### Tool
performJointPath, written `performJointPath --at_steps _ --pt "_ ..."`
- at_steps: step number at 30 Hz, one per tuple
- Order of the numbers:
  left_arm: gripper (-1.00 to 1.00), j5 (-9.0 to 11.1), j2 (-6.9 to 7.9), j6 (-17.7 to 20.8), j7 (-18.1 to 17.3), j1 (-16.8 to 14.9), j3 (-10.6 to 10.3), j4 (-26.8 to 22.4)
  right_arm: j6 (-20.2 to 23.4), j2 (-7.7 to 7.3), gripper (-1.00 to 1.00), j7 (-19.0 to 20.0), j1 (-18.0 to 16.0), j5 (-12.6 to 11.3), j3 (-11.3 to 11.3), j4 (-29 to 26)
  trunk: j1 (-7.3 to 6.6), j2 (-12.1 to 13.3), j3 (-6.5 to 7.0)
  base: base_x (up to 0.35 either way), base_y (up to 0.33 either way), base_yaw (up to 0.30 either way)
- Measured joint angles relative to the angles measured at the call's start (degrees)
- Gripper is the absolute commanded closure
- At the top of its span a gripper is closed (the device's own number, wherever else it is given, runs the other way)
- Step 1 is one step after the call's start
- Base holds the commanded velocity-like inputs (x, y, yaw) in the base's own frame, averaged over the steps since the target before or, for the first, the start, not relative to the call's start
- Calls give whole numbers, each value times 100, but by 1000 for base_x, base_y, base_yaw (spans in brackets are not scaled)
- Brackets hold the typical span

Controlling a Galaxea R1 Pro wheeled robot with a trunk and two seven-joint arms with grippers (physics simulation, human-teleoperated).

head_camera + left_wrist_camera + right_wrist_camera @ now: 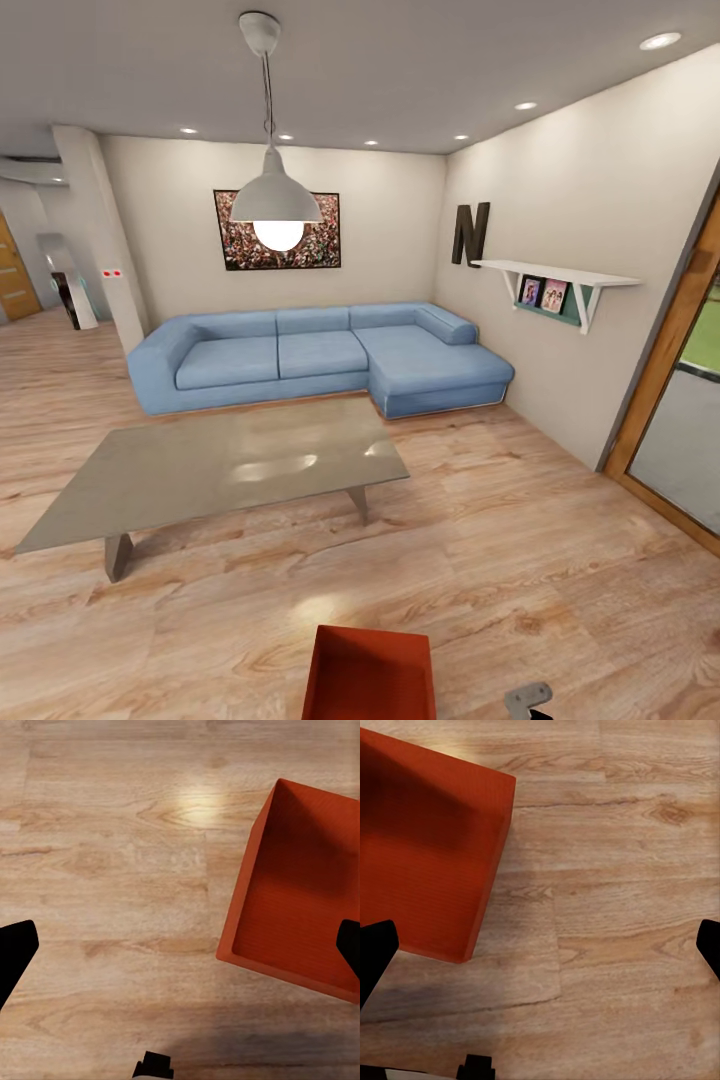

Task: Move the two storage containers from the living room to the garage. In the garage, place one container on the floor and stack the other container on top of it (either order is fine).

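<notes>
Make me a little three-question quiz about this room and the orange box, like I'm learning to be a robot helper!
1. True or false: the storage container sits on the glass coffee table.
2. Multiple choice: what colour is the corner sofa? A) green B) blue C) brown
3. Fill in: the left pincer hangs wide open above the ____ floor, beside the container.

Key:
1. False; it rests on the wood-plank floor, nearer the robot than the table.
2. B
3. wood-plank
</notes>
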Motion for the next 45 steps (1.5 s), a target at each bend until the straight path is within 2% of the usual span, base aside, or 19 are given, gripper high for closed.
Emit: performJointPath --at_steps 7,15,45 --pt "-100 0 0 0 0 0 0 0 0 0 -100 0 0 -6 0 2 0 0 0 0 0 -15" --pt "-100 1 0 0 0 0 0 1 0 0 -100 0 0 -6 0 -3 0 0 0 0 0 -161" --pt "-100 -1 0 0 9 0 0 0 0 0 -100 0 1 14 0 -3 0 0 0 26 32 -2"
